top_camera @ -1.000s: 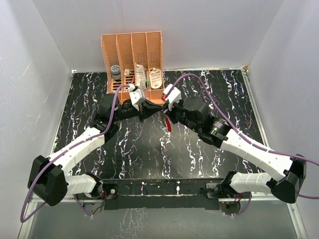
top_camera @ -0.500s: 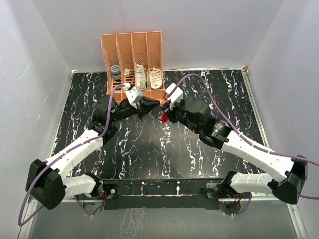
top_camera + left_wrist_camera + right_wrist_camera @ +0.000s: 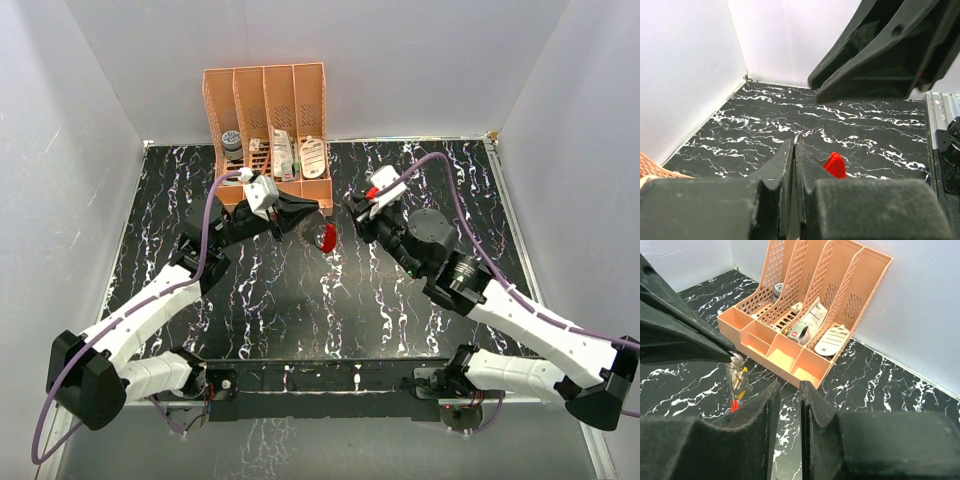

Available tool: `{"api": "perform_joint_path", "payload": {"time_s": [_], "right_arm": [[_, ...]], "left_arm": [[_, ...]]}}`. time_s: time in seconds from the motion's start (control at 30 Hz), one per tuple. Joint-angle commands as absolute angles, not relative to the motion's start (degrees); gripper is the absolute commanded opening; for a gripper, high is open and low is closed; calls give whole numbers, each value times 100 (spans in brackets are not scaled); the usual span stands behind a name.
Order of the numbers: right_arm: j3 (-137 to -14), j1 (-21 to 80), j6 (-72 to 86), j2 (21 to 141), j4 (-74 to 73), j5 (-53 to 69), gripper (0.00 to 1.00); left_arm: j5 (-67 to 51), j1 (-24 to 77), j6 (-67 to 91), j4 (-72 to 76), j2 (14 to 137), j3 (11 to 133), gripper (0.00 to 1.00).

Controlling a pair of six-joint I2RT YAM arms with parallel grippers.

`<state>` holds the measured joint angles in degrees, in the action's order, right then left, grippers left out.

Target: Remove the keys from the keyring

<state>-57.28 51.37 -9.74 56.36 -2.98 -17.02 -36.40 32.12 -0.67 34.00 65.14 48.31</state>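
Note:
My left gripper is shut on the thin metal keyring, whose edge shows between the pressed fingertips. The red-and-white tag hangs below it, above the table; its red edge shows just right of the left fingers. In the right wrist view the keyring dangles from the left finger's tip, with a small yellowish key on it and the red tag under that. My right gripper stands a short way to the right, open, with nothing between its fingers.
An orange desk rack with several compartments stands against the back wall, holding small items and a white oval item. The black marbled table is walled in white on three sides. The right gripper's body hangs close above the left wrist's view.
The right gripper has opened and drawn back to the right, away from the left gripper and the keyring. The left gripper kept the ring; the red tag now hangs free.

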Motion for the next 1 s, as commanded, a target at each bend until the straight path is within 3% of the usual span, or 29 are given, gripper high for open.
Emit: {"api": "perform_joint_path", "payload": {"time_s": [0.0,0.17,0.37,0.97], "right_arm": [[-5642,5159,-765,5973,-78,-1749,21],[-5334,5159,-548,6075,168,-1384,32],[-5144,5159,-343,6056,299,-1073,37],[-5121,5159,-203,6351,1248,-728,38]], "left_arm": [[-3893,3243,128,3935,6129,4856,0],[-3797,3243,256,4213,6010,4793,0],[-3667,3235,354,4362,6034,4758,0],[-3724,3240,650,4651,6172,4677,0]]}}
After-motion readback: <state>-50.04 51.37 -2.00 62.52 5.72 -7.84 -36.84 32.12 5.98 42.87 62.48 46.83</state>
